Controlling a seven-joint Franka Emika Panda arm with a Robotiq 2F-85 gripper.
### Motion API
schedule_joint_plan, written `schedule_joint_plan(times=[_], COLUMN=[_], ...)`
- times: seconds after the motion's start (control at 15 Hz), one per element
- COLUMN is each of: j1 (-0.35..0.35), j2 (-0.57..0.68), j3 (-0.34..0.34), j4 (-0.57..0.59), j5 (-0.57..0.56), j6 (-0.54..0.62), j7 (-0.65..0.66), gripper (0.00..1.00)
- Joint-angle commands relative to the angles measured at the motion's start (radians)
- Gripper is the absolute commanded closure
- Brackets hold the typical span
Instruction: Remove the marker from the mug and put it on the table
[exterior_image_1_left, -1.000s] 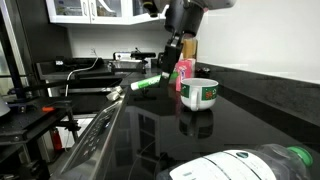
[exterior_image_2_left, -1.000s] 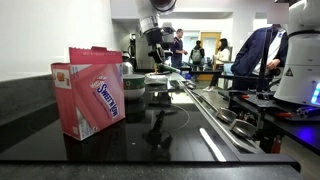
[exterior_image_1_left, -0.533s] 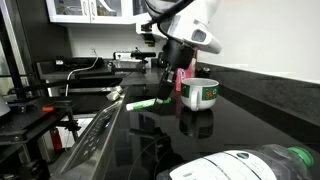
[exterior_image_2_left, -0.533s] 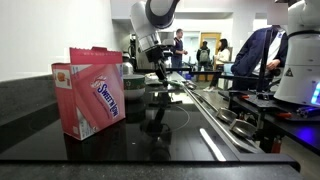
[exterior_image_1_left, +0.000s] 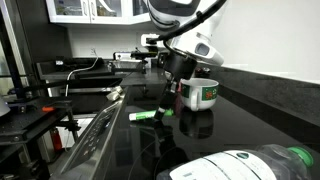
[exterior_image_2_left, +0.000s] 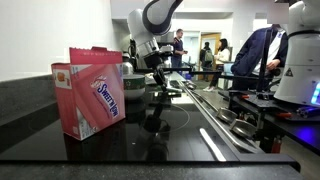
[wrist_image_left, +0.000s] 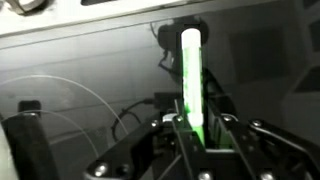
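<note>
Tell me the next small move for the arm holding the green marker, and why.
Probably open the fingers and let go. The marker is already out of the mug and hangs nearly flat, very low over the table, well to the side of the mug. The wrist view shows it clamped at one end. Whether it touches the surface yet cannot be told, so release gently.

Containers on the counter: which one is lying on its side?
The white-and-green bottle in the near foreground, with its green cap pointing sideways. The white mug and the pink carton both stand upright.
</note>
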Motion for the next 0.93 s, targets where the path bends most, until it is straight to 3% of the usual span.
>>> schedule_joint_plan(times=[0.0,0.33,0.4,0.87], j1=[0.002,-0.005,-0.003,0.025], j2=[0.0,-0.059,-0.077,-0.283], j3=[0.0,-0.001,-0.003,-0.007], j4=[0.025,-0.023,-0.035,-0.181], j5=[-0.016,-0.023,-0.033,-0.144], j6=[-0.035,0.042,0.059,0.225], j7=[-0.002,-0.023,-0.024,-0.041], gripper=[0.41,0.03,0.0,0.0])
